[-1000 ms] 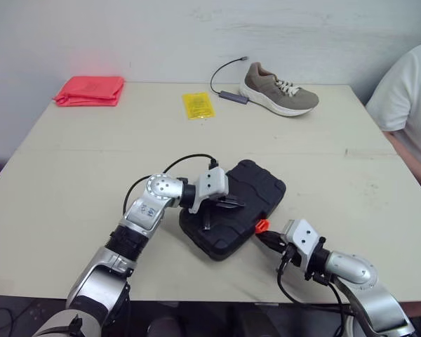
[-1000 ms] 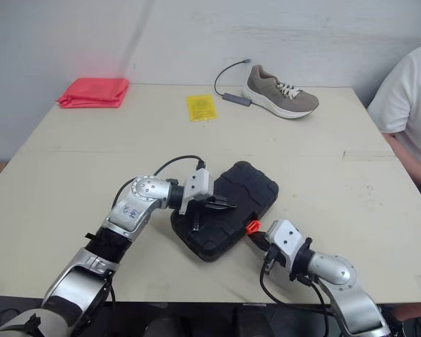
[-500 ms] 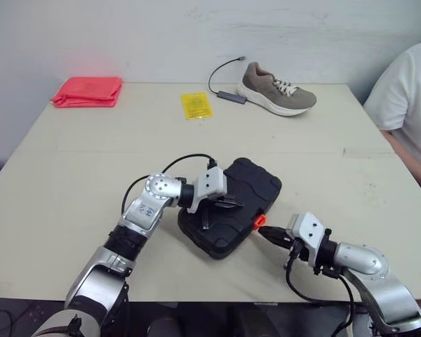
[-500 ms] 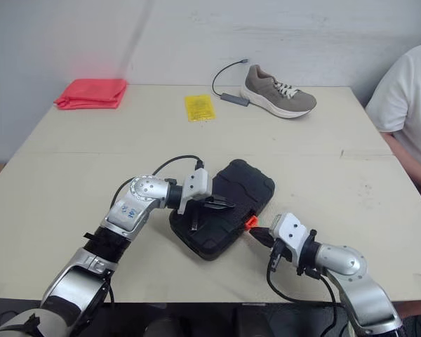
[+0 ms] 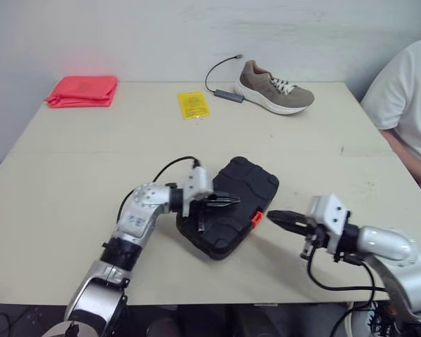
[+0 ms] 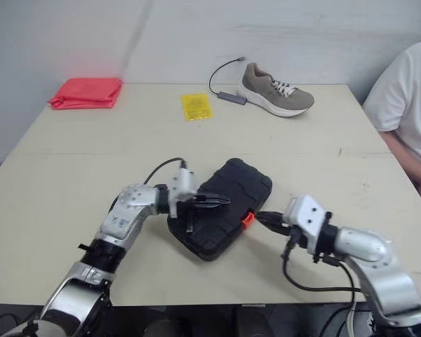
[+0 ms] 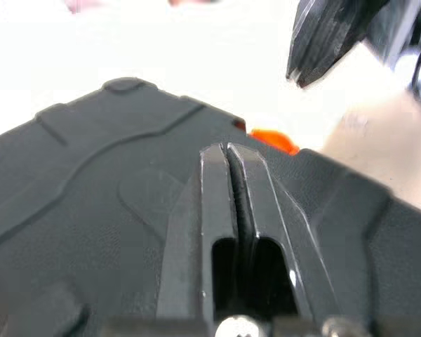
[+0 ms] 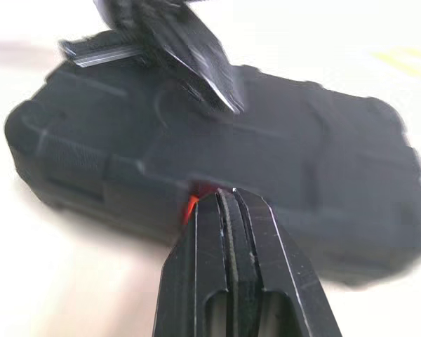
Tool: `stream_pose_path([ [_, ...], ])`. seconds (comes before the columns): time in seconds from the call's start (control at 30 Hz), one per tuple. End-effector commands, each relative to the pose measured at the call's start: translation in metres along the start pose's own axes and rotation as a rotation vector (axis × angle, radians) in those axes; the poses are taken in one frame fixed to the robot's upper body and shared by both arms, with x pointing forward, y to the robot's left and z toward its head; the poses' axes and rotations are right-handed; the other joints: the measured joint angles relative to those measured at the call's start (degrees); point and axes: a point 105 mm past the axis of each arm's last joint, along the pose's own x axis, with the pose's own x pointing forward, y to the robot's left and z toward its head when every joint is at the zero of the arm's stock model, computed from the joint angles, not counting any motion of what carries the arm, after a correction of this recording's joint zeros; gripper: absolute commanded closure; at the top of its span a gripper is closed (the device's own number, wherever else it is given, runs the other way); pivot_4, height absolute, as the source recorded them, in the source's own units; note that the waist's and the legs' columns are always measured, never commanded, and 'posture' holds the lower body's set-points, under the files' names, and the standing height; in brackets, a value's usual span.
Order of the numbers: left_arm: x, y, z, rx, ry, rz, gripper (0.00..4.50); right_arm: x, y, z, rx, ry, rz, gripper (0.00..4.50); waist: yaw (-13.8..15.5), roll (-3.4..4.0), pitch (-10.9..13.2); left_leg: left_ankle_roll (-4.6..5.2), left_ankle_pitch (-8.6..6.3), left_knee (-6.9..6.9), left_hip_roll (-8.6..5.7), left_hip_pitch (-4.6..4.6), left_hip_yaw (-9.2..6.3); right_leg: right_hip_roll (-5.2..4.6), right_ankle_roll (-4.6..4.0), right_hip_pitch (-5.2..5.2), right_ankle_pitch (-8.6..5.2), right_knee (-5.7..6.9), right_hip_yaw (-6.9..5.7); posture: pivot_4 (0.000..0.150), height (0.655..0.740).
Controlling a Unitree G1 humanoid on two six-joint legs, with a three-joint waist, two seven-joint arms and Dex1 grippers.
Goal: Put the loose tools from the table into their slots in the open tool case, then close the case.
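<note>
Hands, two, nearest us: right hand (image 5: 275,214), fingers pressed together into a point, drawing back and up from the orange latch (image 5: 255,218), we judge after pushing it home; left hand (image 5: 231,200), fingers likewise together, lifting off the lid of the tool case (image 5: 252,184), we judge after holding it down. Tool case, black, lid down, mid-desk (image 5: 91,161), so we take the stowing as done and the latching too. Far side: yellow packet (image 5: 193,104), shoe (image 5: 275,88) with cable (image 5: 226,95) beside it, red cloth (image 5: 82,90) at the far left corner, a person's sleeve (image 5: 400,91) at the right.
</note>
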Motion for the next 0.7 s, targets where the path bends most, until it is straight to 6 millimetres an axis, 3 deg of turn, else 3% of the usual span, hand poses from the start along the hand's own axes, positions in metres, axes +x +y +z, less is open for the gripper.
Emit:
stream_pose_path([
  [0.03,-0.038,0.009,0.025,0.041,-0.005,0.095,2.82,-0.029,-0.017,0.019,-0.079,0.010,-0.051,3.58,0.24,-0.03,0.42,-0.04,0.00,0.02,0.02,0.04,-0.07,0.07,-0.02,-0.07,-0.01,0.00,-0.01,0.150,0.7400],
  [0.07,-0.048,0.012,0.028,0.039,0.011,0.129,2.36,-0.035,-0.020,0.019,-0.100,0.031,-0.061,3.13,0.36,-0.03,0.76,-0.07,0.03,0.04,0.02,-0.02,-0.15,0.13,0.00,-0.22,0.00,-0.01,0.00,0.150,0.7400],
  [0.1,-0.068,0.018,0.028,0.040,0.054,0.194,1.76,-0.046,-0.030,0.019,-0.133,0.060,-0.097,2.47,0.42,-0.06,0.96,-0.07,0.03,0.04,0.01,-0.09,-0.16,0.14,0.00,-0.31,0.00,-0.01,0.00,0.150,0.7400],
  [0.2,-0.124,0.036,0.021,0.046,0.190,0.404,0.44,-0.075,-0.057,0.019,-0.203,0.128,-0.175,1.06,0.38,-0.03,1.36,-0.04,0.02,0.05,0.01,-0.18,-0.12,0.10,0.02,-0.33,0.00,-0.14,0.00,0.150,0.7400],
  [0.27,-0.162,0.042,0.018,0.038,0.251,0.534,0.00,-0.093,-0.072,0.018,-0.247,0.166,-0.215,0.13,0.35,-0.05,1.51,0.06,-0.04,0.05,-0.04,-0.19,0.01,0.01,0.06,-0.34,0.02,-0.29,0.01,0.150,0.7400],
  [0.37,-0.202,0.041,0.011,0.011,0.336,0.645,0.00,-0.108,-0.087,0.019,-0.310,0.203,-0.238,0.05,0.27,-0.08,1.72,0.17,-0.14,0.05,-0.05,-0.21,0.18,-0.04,0.07,-0.39,0.01,-0.43,0.00,0.150,0.7400],
  [0.47,-0.224,0.035,0.005,0.049,0.428,0.718,0.00,-0.116,-0.101,0.018,-0.331,0.228,-0.265,0.05,0.24,-0.06,1.80,0.17,-0.19,0.05,-0.03,-0.26,0.31,-0.09,0.08,-0.50,0.00,-0.44,0.03,0.150,0.7400],
  [0.57,-0.231,0.034,0.006,0.079,0.452,0.765,0.00,-0.115,-0.111,0.022,-0.336,0.200,-0.291,0.05,0.40,-0.09,1.86,0.17,-0.19,0.12,-0.04,-0.37,0.44,-0.12,0.10,-0.69,0.01,-0.33,0.12,0.150,0.7400],
  [0.7,-0.226,0.030,0.007,0.074,0.426,0.756,0.00,-0.104,-0.111,0.022,-0.321,0.153,-0.271,0.05,0.34,-0.09,1.86,0.13,-0.10,0.25,-0.03,-0.64,0.50,-0.11,0.18,-1.04,0.05,-0.07,0.18,0.150,0.7400],
])
